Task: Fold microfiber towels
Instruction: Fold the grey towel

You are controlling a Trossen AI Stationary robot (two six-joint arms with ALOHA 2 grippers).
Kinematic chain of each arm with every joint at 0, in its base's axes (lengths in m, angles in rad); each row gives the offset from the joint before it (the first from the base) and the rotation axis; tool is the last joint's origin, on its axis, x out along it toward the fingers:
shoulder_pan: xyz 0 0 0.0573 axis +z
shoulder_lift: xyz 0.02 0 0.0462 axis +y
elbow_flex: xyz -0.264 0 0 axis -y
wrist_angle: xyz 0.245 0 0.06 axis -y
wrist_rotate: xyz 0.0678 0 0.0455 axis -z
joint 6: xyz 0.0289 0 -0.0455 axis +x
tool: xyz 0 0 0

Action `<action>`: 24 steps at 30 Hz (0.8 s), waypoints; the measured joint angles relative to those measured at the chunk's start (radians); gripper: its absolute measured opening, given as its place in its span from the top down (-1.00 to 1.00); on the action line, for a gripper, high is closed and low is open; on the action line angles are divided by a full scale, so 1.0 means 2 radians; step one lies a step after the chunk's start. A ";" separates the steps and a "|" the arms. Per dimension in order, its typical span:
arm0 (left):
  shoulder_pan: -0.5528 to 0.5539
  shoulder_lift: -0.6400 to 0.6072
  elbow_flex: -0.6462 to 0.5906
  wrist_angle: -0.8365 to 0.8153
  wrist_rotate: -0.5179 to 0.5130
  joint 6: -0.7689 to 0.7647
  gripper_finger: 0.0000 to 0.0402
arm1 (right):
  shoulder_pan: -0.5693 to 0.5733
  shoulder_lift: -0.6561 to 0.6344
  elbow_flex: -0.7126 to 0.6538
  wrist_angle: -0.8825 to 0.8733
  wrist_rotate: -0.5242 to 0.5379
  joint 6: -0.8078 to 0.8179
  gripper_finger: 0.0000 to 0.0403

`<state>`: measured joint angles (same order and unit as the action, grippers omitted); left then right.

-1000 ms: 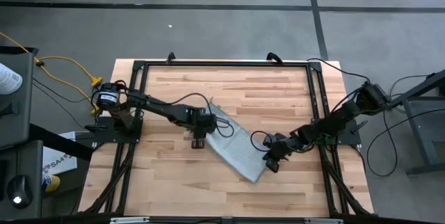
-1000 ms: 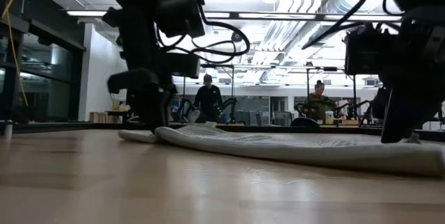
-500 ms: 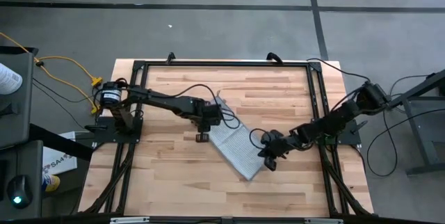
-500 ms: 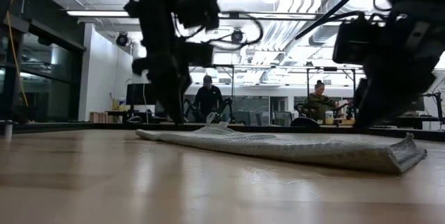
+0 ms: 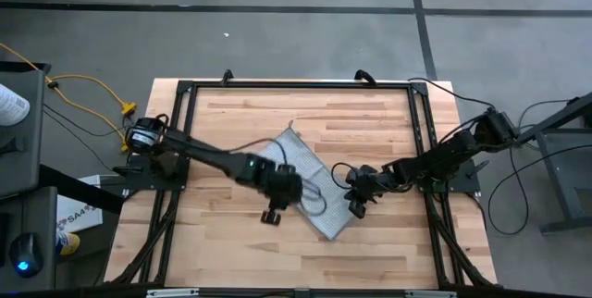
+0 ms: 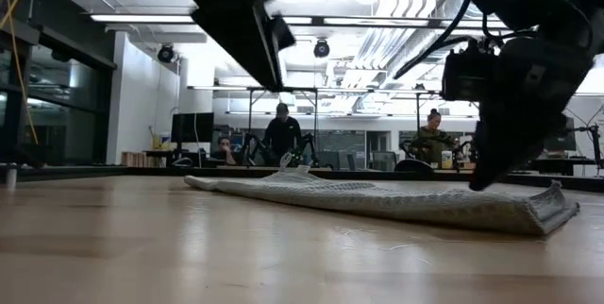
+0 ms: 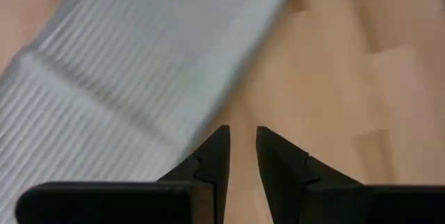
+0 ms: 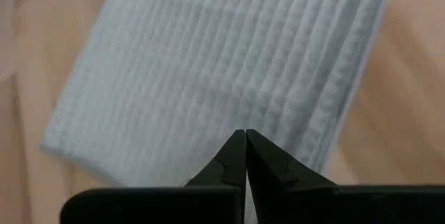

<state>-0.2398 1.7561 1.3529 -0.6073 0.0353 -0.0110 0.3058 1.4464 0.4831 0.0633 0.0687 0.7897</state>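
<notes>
The towel (image 5: 305,182) sits folded into a long strip near the middle of the table (image 5: 370,122), lying diagonally, one end pointing toward the far side and the other toward the near right. From the low view it lies flat (image 6: 377,200), with the thick doubled end on the right. Ribbed weave shows up clearly in both wrist views (image 8: 229,64).

The left gripper (image 5: 274,213) hangs over the table just beside the towel's near long edge. Its fingers (image 7: 212,165) stand a narrow gap apart with nothing between them, just bare wood under the gap and the cloth (image 7: 139,64) off to one side.

The right gripper (image 5: 355,207) is at the towel's right side, near the near-right end. Its fingers (image 8: 233,158) are pressed tight together, tips touching, and it's not holding anything; the cloth is right under it. In the low view it hangs just above the thick end (image 6: 491,167).

A few people (image 6: 283,134) are in the room behind the table.
</notes>
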 joint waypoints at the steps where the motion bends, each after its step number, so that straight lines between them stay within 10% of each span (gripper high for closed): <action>1: -0.009 0.000 0.000 0.007 0.000 0.003 0.64 | 0.000 0.000 0.000 -0.001 -0.011 0.001 0.99; 24: -0.031 -0.001 0.000 0.018 -0.023 0.010 0.64 | 0.061 0.070 0.002 0.079 -0.048 0.074 0.99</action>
<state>-0.3014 1.7546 1.3537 -0.5720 -0.0115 0.0085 0.4272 1.5867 0.4873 0.2217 -0.0278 0.9376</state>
